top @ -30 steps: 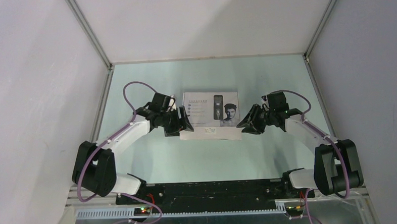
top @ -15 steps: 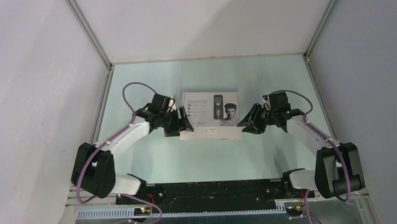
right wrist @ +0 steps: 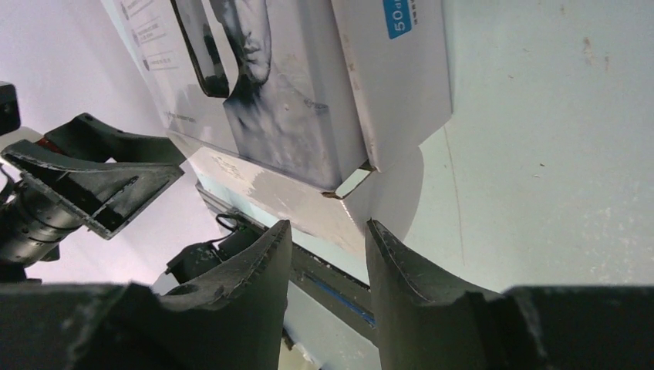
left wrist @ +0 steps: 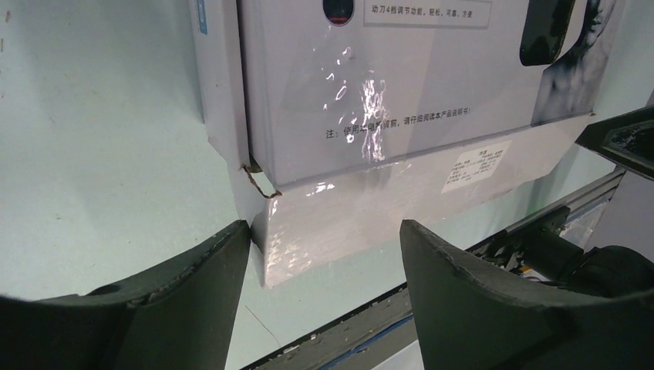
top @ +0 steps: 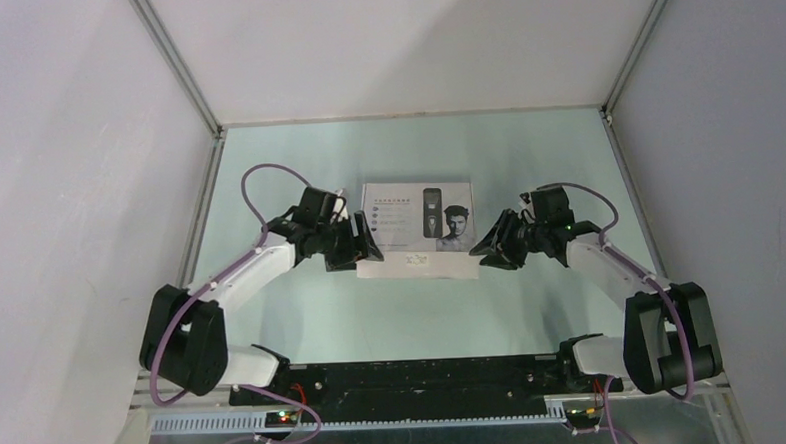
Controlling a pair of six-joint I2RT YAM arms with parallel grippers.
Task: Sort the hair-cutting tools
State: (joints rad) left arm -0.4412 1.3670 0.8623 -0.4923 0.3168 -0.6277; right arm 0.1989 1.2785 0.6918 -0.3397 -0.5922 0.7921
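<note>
- The hair-cutting tools are not showing in any view. Judging by the printed clipper (top: pixel 432 210) on its top, they are probably lying inside the white box (top: pixel 418 243).
- That box is lying flat and shut in the middle of the worktop (top: pixel 413 311), between the two arms and well out from their bases.
- Its lid (left wrist: pixel 370 92) is sitting slightly off the lower part. A torn edge (left wrist: pixel 258 183) is gaping at the near-left corner and a small torn gap is showing at the near-right one.
- The left jaws are standing wide apart, released, and straddling the near-left corner. One finger (left wrist: pixel 216 254) is touching or just beside the left wall. The other is hanging in front of the near wall, apart from it.
- The right jaws are standing partly apart and grasping nothing. They are hovering just short of the near-right corner, with their gap lining up with the torn corner.
- The step in hand is most likely opening the box, with sorting not yet begun.
- Doing it well means giving each arm one job: one is pinning the lower part down while the other is taking only the lid's edge.
- Catching both layers at once would be lifting the whole box rather than opening it.
- The card looks thin and glossy, so a gentle squeeze and a slow, level lift should be keeping it from crumpling or spilling the contents.
</note>
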